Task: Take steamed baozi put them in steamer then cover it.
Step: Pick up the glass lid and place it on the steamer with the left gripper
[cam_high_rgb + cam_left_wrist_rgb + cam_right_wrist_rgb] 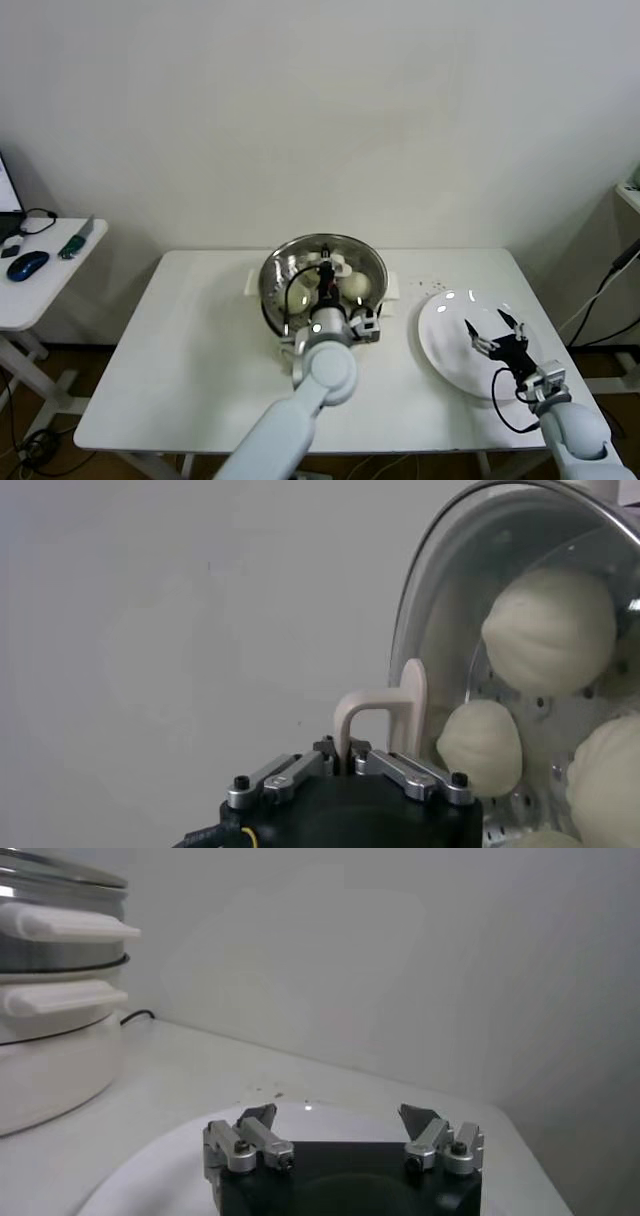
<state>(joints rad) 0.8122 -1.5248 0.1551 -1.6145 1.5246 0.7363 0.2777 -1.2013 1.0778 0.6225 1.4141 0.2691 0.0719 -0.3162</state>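
White rectangular desk (190, 340) against a pale wall, seen from above. Standing directly on it at centre rear, the steamer (285, 268), a shiny steel basket on a cream-white pot base with side handles; lying well apart toward the right-hand edge, a flat white plate (445, 330), with a few dark specks (432, 286) scattered on the desk surface just behind the plate. Off to the left, separate from the main desk, a smaller white side desk (40, 290) bearing a blue mouse (27, 264), a dark cable (38, 220) and a small green-handled tool (72, 243).
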